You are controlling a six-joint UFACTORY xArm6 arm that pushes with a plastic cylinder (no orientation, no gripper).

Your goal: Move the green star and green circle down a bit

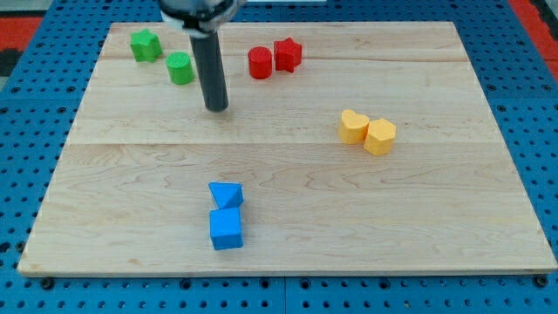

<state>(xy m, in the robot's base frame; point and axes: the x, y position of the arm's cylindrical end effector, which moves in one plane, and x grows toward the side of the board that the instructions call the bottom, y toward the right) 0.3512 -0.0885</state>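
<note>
The green star lies near the board's top left corner. The green circle lies just to its lower right, a small gap between them. My tip rests on the board to the lower right of the green circle, apart from it. The dark rod rises from the tip to the view's top edge.
A red circle and a red star touch at the top middle. A yellow heart and a yellow hexagon touch at the right. A blue triangle sits above a blue cube at the lower middle. The wooden board lies on a blue pegboard.
</note>
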